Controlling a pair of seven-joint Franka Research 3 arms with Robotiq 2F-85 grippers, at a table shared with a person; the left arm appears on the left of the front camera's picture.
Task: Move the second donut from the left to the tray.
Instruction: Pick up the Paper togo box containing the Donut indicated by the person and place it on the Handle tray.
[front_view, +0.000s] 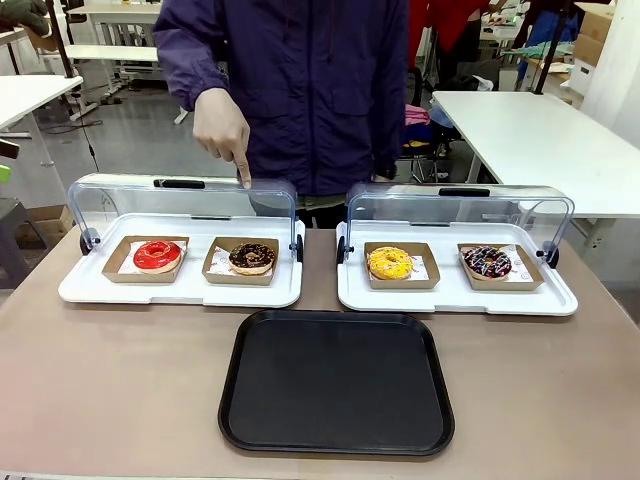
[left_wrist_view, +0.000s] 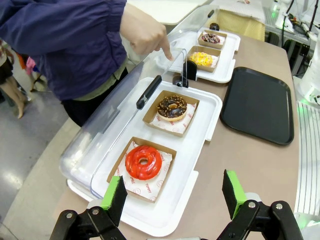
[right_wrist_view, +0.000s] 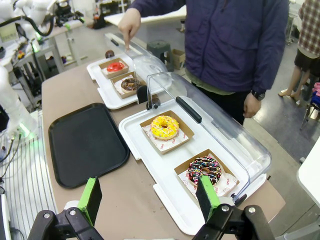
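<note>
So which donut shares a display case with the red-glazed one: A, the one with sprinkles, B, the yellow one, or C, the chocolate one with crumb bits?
C: the chocolate donut with crumb bits sits beside the red-glazed donut on the same white display tray, on the robot's left side of the table.

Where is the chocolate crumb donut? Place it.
Front view: the crumb donut sits in the left white tray, right of the red donut, near the person's pointing hand.
</note>
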